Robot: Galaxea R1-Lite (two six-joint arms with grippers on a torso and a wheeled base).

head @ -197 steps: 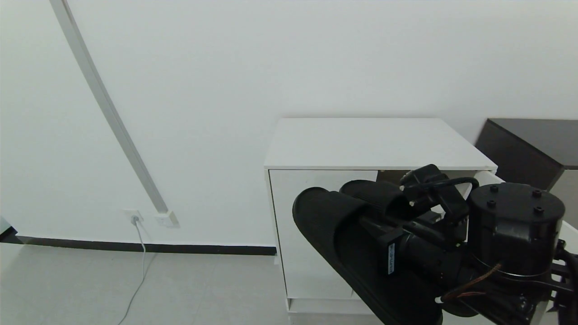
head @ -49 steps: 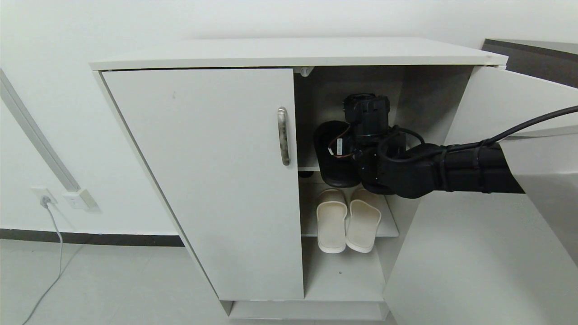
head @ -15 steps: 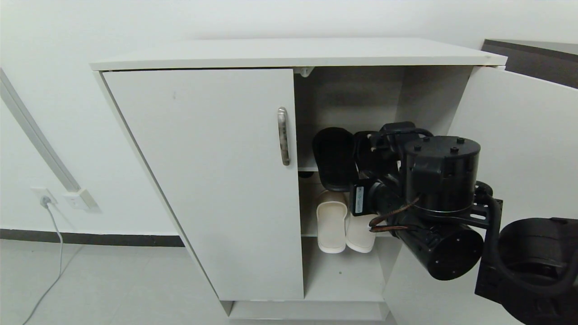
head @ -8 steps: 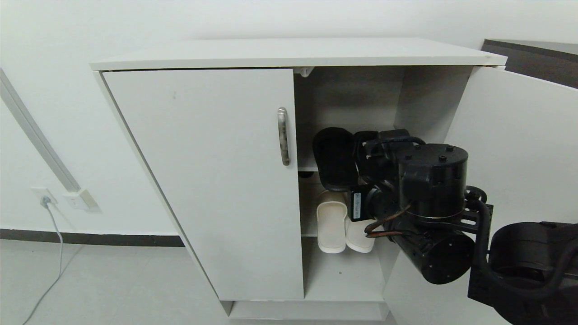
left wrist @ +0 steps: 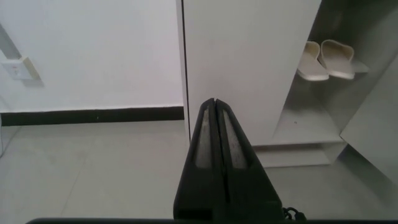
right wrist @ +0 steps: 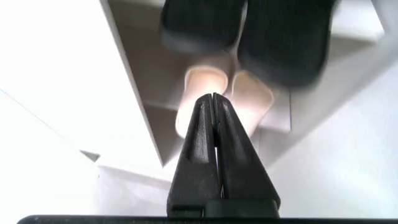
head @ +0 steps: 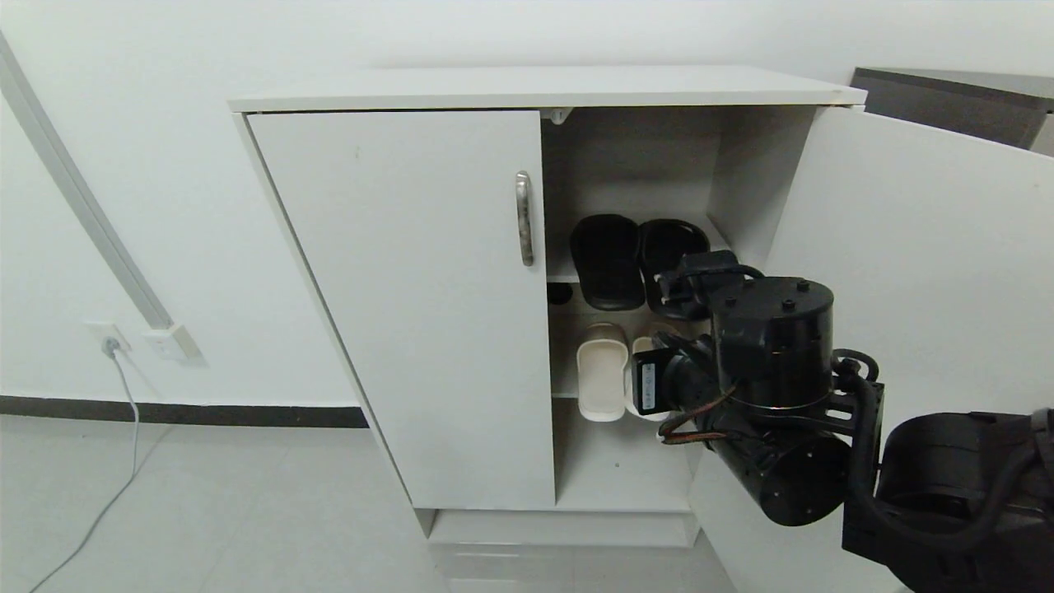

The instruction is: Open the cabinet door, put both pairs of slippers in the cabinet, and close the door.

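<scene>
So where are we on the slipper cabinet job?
Done: the white cabinet's right door stands open; the black slipper pair sits one shelf above the cream slipper pair. In hand: nothing; right gripper and left gripper are shut, empty. Left: close the door.

The cabinet (head: 535,82) is of smooth white board with a matt, laminate-like finish, inside and out. Its door handle (head: 524,218) looks like brushed metal with a dull shine. The black slippers (head: 607,259) look soft and matt, like foam or rubber. The cream slippers (head: 601,379) are smooth, with a faint sheen. The left end effector (left wrist: 214,106) and the right end effector (right wrist: 214,99) are of matt black plastic. The floor (head: 206,511) is pale, smooth tile, lightly glossy. The wall (head: 165,206) is matt white.
</scene>
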